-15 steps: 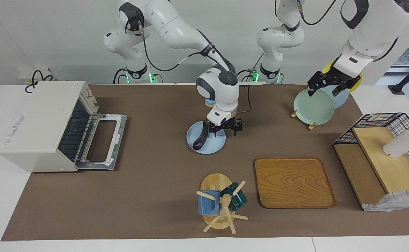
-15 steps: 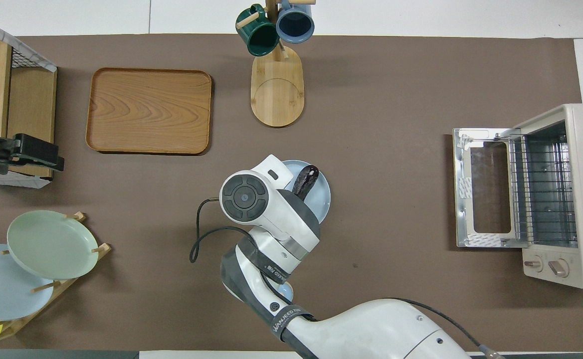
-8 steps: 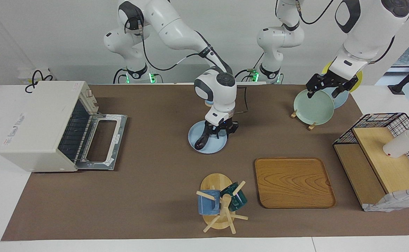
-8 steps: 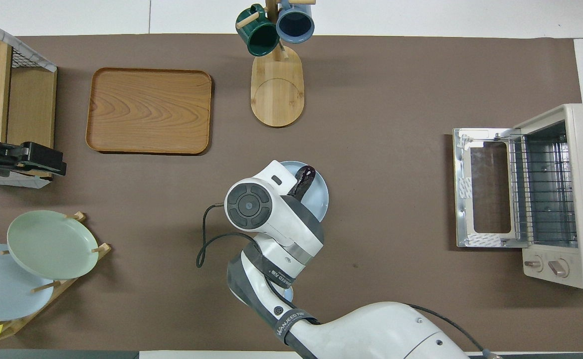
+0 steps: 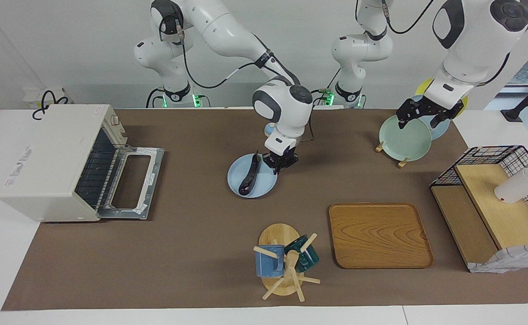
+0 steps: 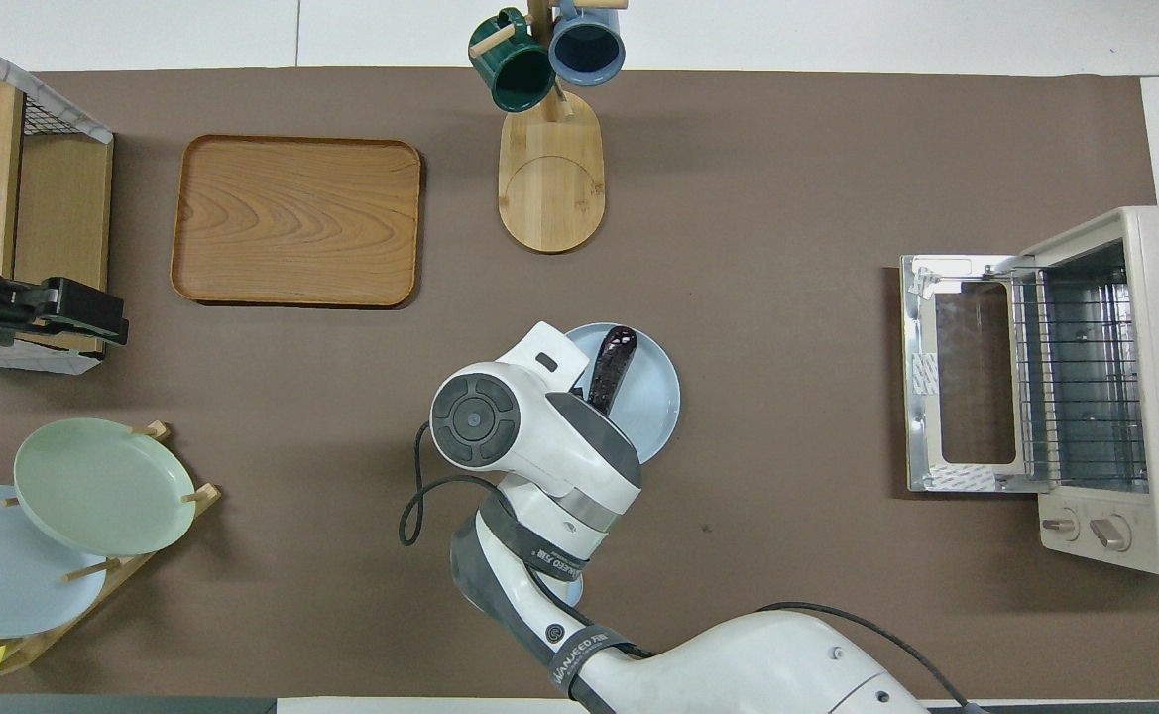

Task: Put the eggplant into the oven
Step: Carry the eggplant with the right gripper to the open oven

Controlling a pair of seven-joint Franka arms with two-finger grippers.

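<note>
One right tool [image 5: 281,166] is closed, seemingly gripping the rim of the eggplant's blue plate [image 5: 264,187].

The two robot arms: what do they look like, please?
Both arms are glossy white with rounded shells and dark grey joint caps. The right arm carries a thin black cable and a dark printed band near its wrist. Each ends in a small black hand: right hand, left hand.

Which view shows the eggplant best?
The facing view: the eggplant lies in full on the blue plate, beside the shut right gripper. In the overhead view, the arm hides its nearer end.
</note>
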